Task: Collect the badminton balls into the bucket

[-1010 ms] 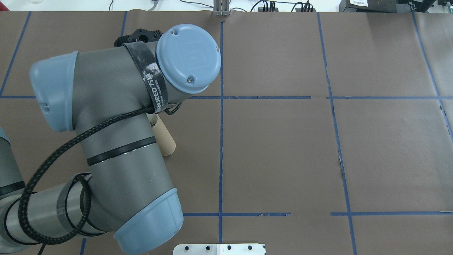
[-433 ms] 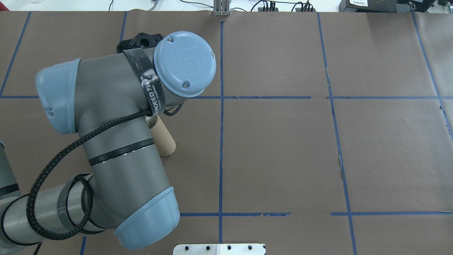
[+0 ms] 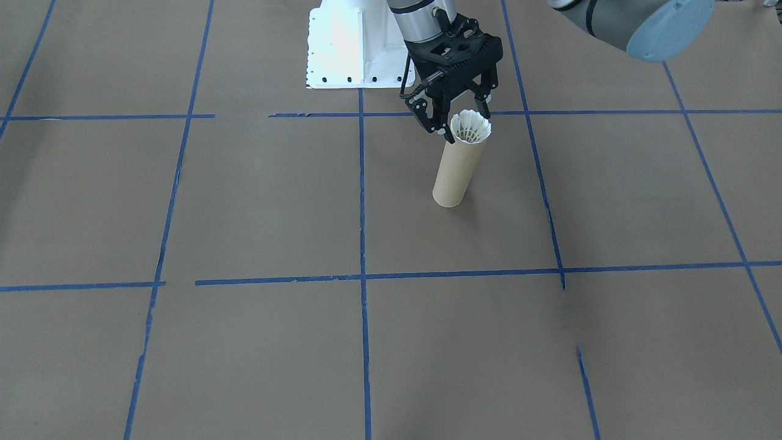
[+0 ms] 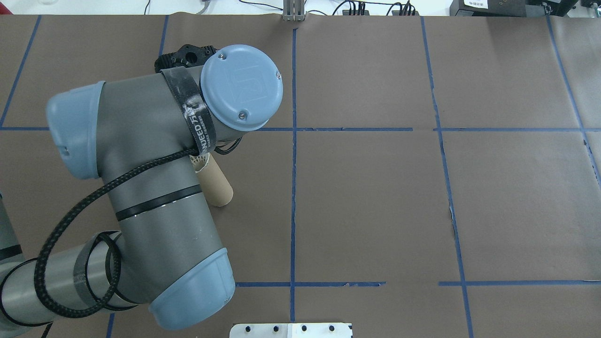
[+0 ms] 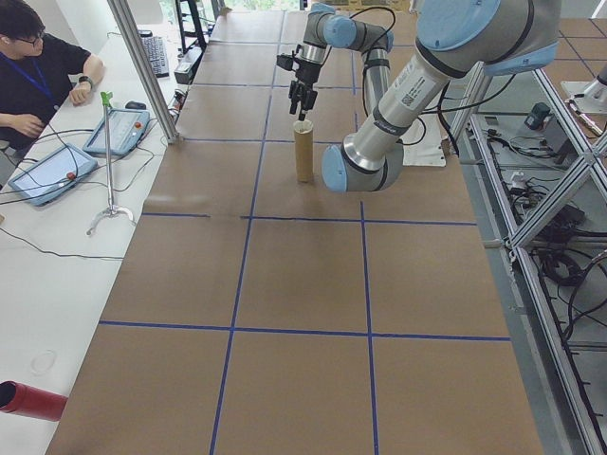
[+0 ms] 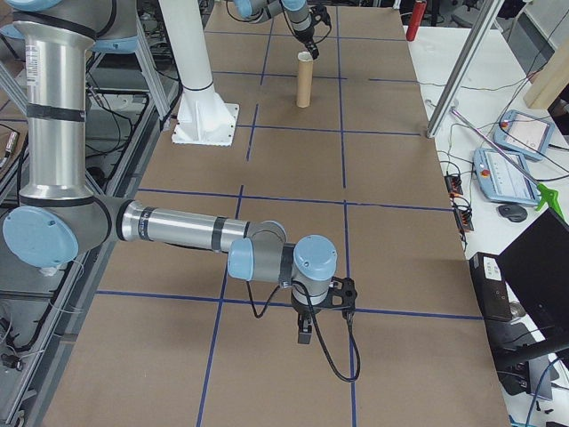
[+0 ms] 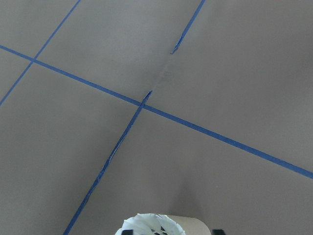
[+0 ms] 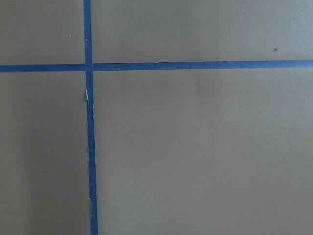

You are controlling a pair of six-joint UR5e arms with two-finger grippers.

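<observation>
A brown cardboard tube, the bucket [image 3: 455,171], stands upright on the brown table. A white feather shuttlecock [image 3: 470,127] sits in its mouth, skirt up. My left gripper [image 3: 463,122] hangs just above the tube, open, with one finger on each side of the skirt. In the overhead view my left arm hides that gripper; only the bucket [image 4: 217,183] and a bit of the shuttlecock [image 4: 199,161] show. The left wrist view catches the shuttlecock [image 7: 151,225] at its bottom edge. My right gripper [image 6: 302,331] hovers low over bare table far from the tube; whether it is open or shut I cannot tell.
The white robot base [image 3: 351,49] stands behind the tube. Blue tape lines cross the brown table cover. A person [image 5: 38,71] sits at the side table with tablets, and a red cylinder [image 5: 28,400] lies on that side table.
My left wrist has shifted a little to the left in the overhead view. White feathers now show at the tube's mouth, which looked dark before.
</observation>
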